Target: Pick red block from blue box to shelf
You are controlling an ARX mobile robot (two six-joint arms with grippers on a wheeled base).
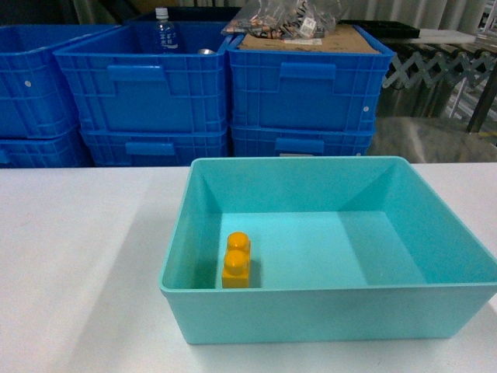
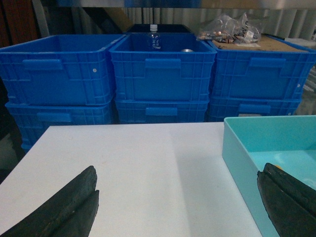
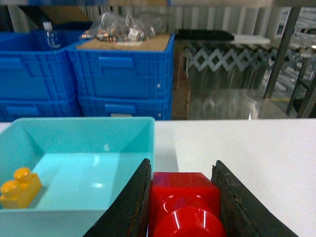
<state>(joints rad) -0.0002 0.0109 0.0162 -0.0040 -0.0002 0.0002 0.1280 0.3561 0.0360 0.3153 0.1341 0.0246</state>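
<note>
Visible only in the right wrist view: the red block (image 3: 185, 207), clamped between the two dark fingers (image 3: 129, 207) of the right gripper (image 3: 183, 210), stud turned toward the camera, held above the white counter (image 3: 237, 143) just beside the right wall of the blue box (image 3: 79, 126). Not to be found in the head view, neither block nor either gripper; only the blue box (image 1: 326, 303) there, standing on the counter (image 1: 78, 256) with one orange-yellow two-stud brick (image 1: 236, 261) inside, near the front left corner. Same brick (image 3: 19, 187) seen from the right wrist, lying in the left part of the box floor. From the left wrist view, fingers (image 2: 64, 207) of the left gripper (image 2: 177, 207) spread wide apart and holding nothing, one over the bare counter (image 2: 148, 163), the other over the left edge of the blue box (image 2: 237, 148). Behind the counter, stacked dark blue crates (image 1: 147, 85) in all three views, with a water bottle (image 1: 162, 29) in one and a clear bag of small parts (image 1: 287, 19) on a cardboard sheet over another. Shelf itself not to be recognised with certainty.
</note>
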